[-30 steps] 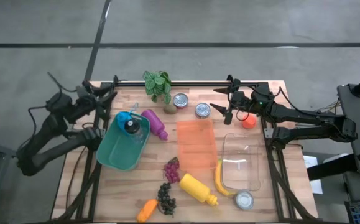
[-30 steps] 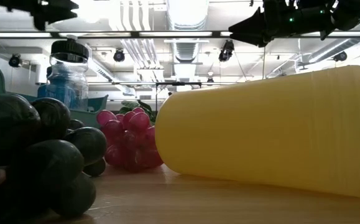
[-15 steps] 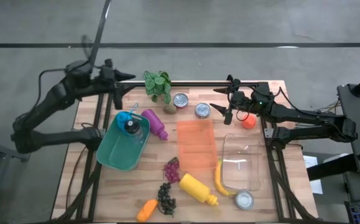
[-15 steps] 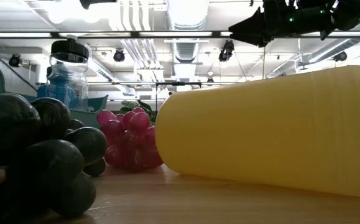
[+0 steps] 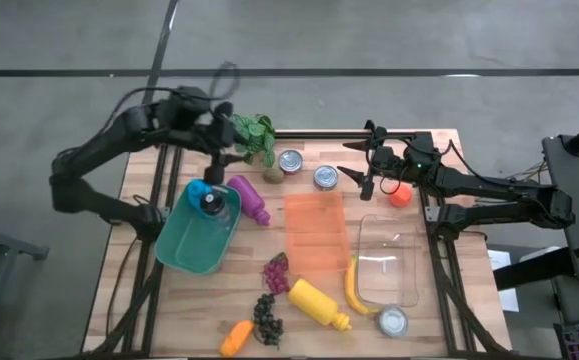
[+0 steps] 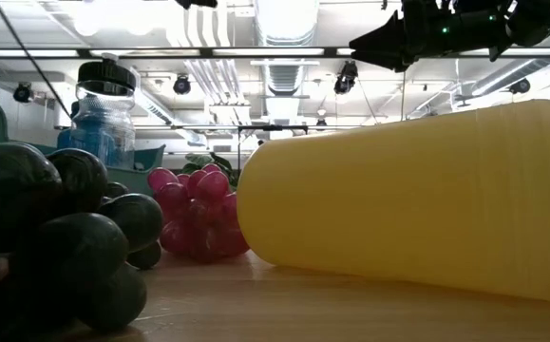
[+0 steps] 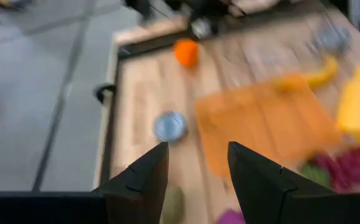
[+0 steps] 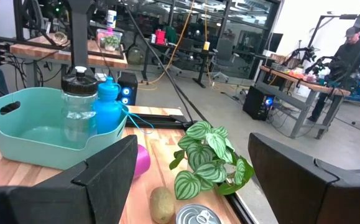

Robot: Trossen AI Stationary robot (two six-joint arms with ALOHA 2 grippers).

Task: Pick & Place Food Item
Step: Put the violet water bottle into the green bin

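Left hand (image 5: 224, 140), fingers parted, hovers beside the plant (image 5: 255, 136)

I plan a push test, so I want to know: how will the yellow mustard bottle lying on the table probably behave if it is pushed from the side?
The yellow mustard bottle lies on its side on the wooden table, and its body looks round, so it would probably roll. It narrows toward the cap, so it may curve rather than roll straight. The purple grapes close beside it might block it.

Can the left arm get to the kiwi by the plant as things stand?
Probably yes. The left gripper hovers open just left of the plant, and the kiwi lies bare on the table beside the can; the plant's leaves crowd the approach.
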